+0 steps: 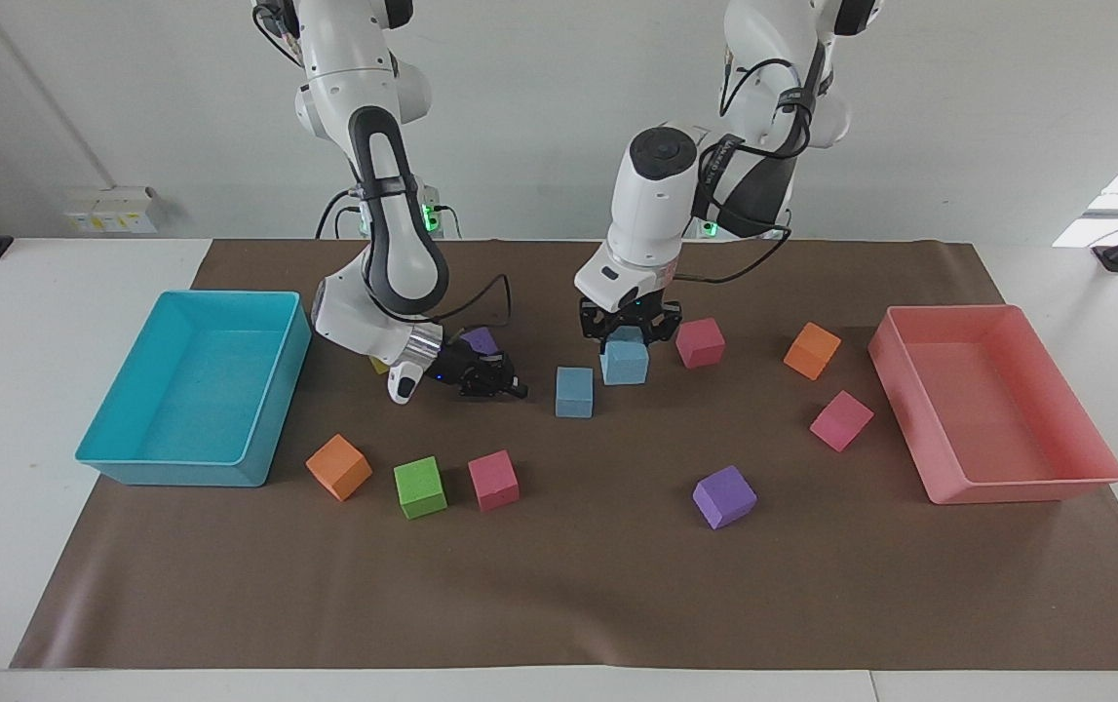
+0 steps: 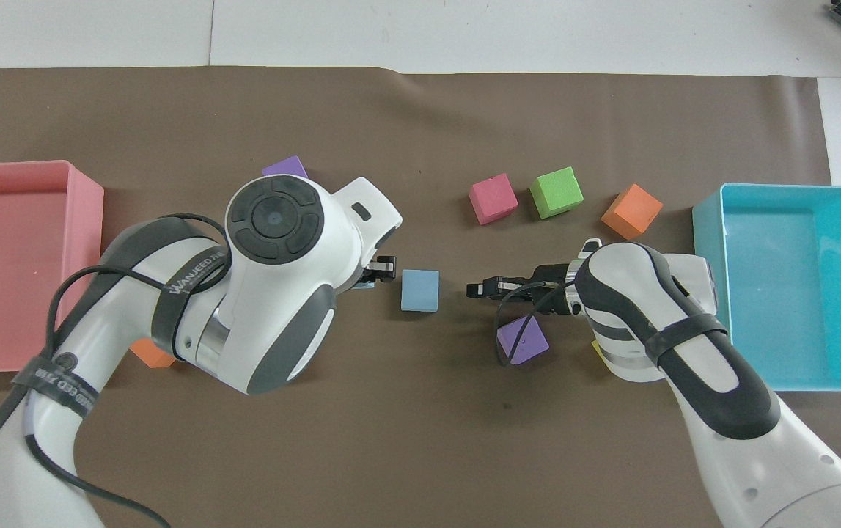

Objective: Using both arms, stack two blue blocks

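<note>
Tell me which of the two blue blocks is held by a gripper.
The blue block under the left gripper, which is shut on it. The other blue block sits alone on the brown mat, near the right gripper.

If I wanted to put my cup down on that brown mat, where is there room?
The widest bare stretch of the brown mat runs along its edge farthest from the robots, past the purple cube and green cube. Avoid the middle: it is crowded, with the left gripper carrying a blue block beside the resting blue block.
</note>
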Available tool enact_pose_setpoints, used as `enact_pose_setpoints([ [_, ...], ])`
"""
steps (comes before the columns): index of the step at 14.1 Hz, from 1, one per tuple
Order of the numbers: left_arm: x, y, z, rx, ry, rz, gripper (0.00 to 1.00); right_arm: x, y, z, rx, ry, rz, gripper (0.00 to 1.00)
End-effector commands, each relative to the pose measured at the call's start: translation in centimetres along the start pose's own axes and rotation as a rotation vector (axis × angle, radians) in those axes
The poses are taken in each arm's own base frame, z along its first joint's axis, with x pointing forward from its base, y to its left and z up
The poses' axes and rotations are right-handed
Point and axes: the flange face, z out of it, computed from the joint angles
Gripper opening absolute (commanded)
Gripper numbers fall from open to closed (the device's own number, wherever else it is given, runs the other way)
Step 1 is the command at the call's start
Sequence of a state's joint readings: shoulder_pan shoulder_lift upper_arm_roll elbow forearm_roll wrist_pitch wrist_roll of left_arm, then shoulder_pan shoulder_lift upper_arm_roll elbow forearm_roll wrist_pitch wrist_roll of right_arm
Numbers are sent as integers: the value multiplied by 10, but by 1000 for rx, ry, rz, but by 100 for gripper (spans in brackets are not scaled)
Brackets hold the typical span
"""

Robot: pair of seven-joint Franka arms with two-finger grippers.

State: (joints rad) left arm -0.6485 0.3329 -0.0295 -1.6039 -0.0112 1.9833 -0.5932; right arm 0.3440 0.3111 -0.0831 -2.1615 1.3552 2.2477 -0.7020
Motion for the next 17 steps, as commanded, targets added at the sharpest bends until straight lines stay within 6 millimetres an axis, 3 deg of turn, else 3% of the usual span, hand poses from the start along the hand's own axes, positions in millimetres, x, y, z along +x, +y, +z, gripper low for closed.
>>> enact_pose_setpoints([
  [1, 1, 25, 14, 18, -9, -18, 10, 1, 1, 2, 11, 30, -3, 0],
  [3, 0, 28, 15, 2, -12, -23, 9, 1, 1, 2, 11, 30, -3, 0],
  [6, -8, 43, 35, 1, -15, 3, 8, 1, 1, 2, 11, 30, -3, 0],
  [10, -14, 43, 49, 13, -34, 11, 8, 1, 1, 2, 15, 33, 1, 0],
  [12, -19, 42, 54, 20, -44, 23, 2, 1, 1, 1, 14, 34, 1, 0],
  [17, -23, 39, 58, 25, -54, 57, 2, 1, 1, 1, 14, 34, 1, 0],
])
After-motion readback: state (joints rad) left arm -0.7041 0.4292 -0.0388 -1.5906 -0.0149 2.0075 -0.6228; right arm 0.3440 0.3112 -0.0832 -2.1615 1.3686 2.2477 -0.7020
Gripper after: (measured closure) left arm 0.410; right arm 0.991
